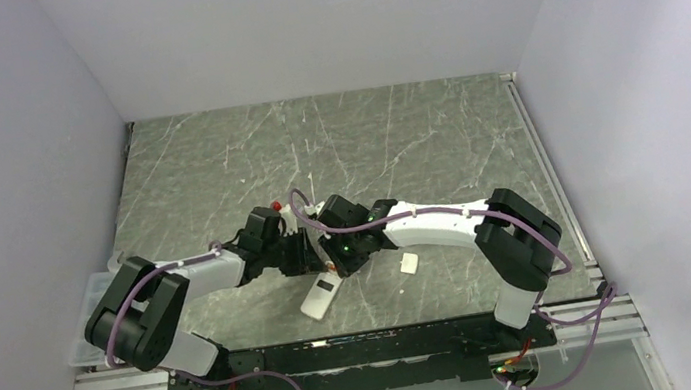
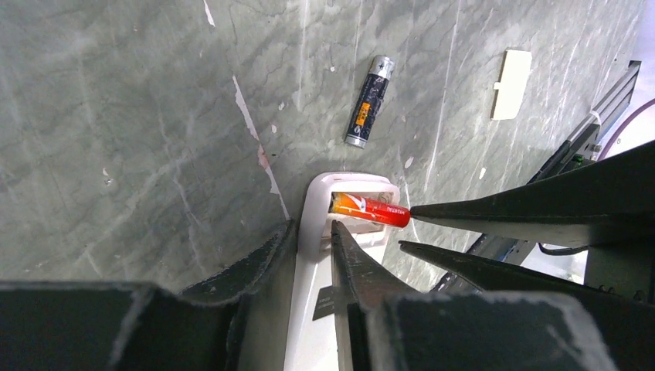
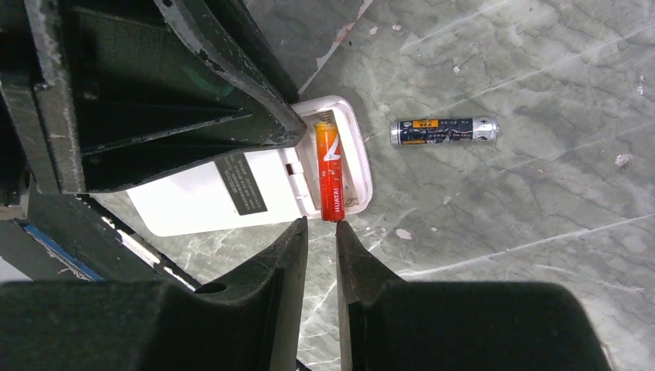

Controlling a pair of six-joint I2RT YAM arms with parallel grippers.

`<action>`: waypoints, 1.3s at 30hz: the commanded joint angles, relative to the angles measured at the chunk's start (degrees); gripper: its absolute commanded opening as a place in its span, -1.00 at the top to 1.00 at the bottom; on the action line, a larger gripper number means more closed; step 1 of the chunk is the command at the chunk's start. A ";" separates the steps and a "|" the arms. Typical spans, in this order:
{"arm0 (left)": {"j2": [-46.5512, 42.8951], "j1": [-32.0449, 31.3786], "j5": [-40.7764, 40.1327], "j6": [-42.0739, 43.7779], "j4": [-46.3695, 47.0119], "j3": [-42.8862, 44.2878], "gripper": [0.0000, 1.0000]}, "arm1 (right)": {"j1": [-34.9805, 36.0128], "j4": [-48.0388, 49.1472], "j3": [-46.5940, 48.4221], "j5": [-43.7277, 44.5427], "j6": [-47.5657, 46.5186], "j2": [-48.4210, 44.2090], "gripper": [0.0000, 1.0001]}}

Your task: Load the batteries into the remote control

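Note:
The white remote control (image 3: 193, 201) lies back up near the table's front, its battery bay open at one end. My left gripper (image 2: 311, 226) is closing on the remote's side wall next to the bay. An orange-red battery (image 3: 329, 174) lies in the bay, with its red end poking past the edge. My right gripper (image 3: 319, 224) is slightly open with nothing between its fingers, and one fingertip (image 2: 421, 209) touches that red end. A second, dark battery (image 2: 369, 100) with an orange label lies loose on the table just beyond the remote.
A small flat white square piece (image 2: 511, 83) lies on the marble table (image 1: 216, 162) right of the remote. A translucent bin (image 1: 93, 301) sits at the table's left edge. Metal rails (image 1: 579, 310) run along the front and right sides. Both arms crowd together over the remote (image 1: 320, 297).

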 commanded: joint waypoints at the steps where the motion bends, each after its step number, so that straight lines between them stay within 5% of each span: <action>1: 0.99 -0.03 2.20 1.19 3.22 0.94 0.46 | 0.13 2.11 1.64 0.31 1.01 -0.65 0.56; 39: -0.40 0.00 5.11 3.03 3.11 0.23 0.60 | -0.39 2.24 2.81 2.69 0.79 1.37 0.72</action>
